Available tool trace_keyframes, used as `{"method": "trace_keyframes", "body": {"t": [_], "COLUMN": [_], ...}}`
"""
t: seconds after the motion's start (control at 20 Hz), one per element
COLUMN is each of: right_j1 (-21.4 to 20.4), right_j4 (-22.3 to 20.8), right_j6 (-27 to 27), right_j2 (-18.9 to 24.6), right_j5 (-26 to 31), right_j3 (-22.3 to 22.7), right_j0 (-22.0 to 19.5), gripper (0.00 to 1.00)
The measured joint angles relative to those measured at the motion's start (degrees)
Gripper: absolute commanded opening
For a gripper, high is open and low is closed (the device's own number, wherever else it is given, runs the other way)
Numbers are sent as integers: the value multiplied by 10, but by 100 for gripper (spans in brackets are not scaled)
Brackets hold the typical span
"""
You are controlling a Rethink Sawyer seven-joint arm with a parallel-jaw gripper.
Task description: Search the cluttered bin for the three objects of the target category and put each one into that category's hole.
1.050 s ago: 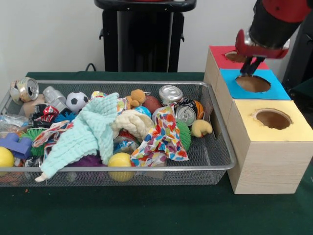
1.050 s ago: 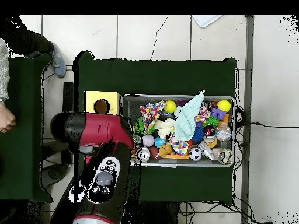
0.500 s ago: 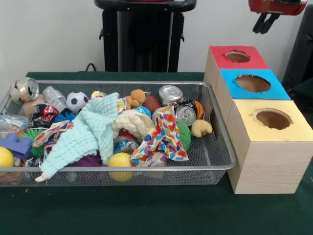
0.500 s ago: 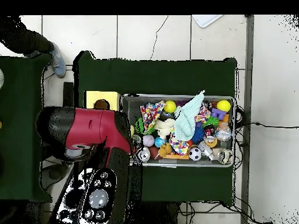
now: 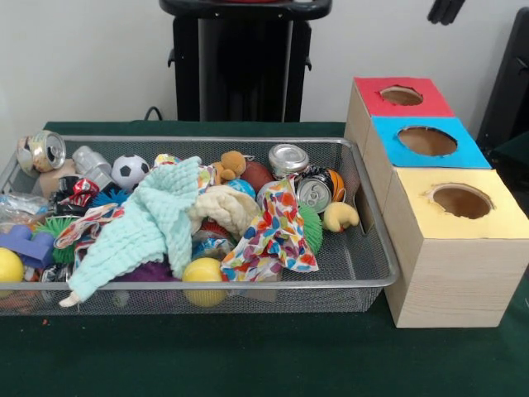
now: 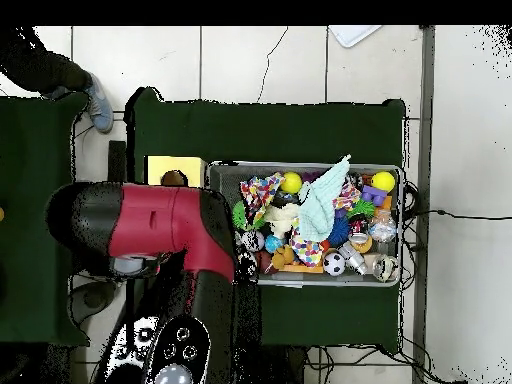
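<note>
Silver drink cans [image 5: 313,193] lie at two o'clock in the wire bin [image 5: 364,269], left of the blue-topped box [image 5: 472,154]. My gripper [image 5: 445,10] barely shows at one o'clock and is closed; I judge a straight drop onto the upright can [image 5: 288,157] best, clear of the patterned cloth [image 5: 273,236].

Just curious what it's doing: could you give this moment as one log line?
claw: raised at top edge, closed | bin: cluttered with cans, balls, cloths | three-hole box: beside bin

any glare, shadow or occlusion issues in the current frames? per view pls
Front view: even light, small specular highlights on the can lids, box holes dark inside, only the gripper tips visible at the top edge. Overhead view: the arm hides the red and blue boxes and the bin's nearest end; the yellow box shows partly.
</note>
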Motion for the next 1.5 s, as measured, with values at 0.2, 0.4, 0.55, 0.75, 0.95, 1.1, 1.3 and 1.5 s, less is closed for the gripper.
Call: {"method": "trace_keyframes", "body": {"t": [0.2, 0.4, 0.55, 0.75, 0.95, 1.1, 1.3, 1.5], "right_j1": [-18, -30, -32, -27, -9, 13, 46, 76], "right_j4": [-26, -56, -80, -108, -140, -164, -197, -234], "right_j6": [0, -6, -15, -32, -49, -58, -70, -93], "right_j2": [6, 22, 43, 78, 115, 141, 181, 239], "right_j5": [-42, -126, -187, -244, -275, -279, -279, -279], "right_j3": [10, 21, 24, 24, 20, 13, 2, -15], "right_j0": [-43, -119, -184, -264, -330, -362, -396, -432], "gripper": [0, 0, 0, 0, 0, 0, 0, 100]}}
